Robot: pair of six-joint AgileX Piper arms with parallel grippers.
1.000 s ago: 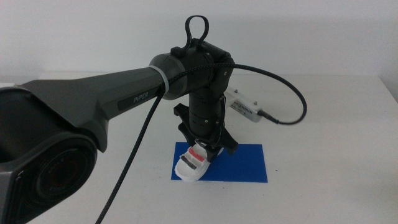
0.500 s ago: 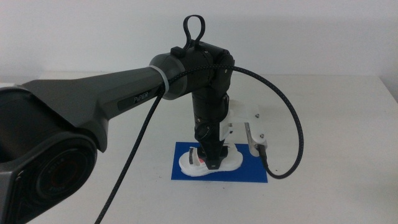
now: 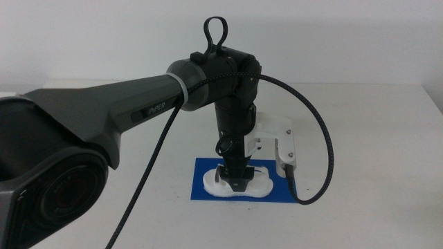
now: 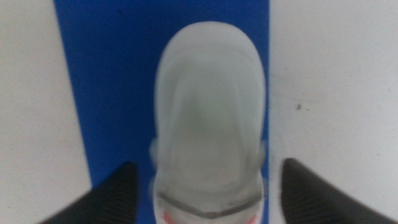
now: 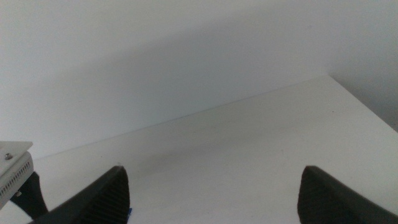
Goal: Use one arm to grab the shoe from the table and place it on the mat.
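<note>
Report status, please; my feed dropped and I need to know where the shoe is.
Left gripper open, jaws either side of the shoe, clear of it. Shoe lying on the mat. Right gripper open, waiting off to the side. Nothing in the way.

A plain white wall (image 3: pixel 332 34) rises straight behind the far edge of the white worktop (image 3: pixel 387 152), evenly and softly lit, with a darker grey strip of the room showing past the worktop's far right corner (image 5: pixel 373 56).
</note>
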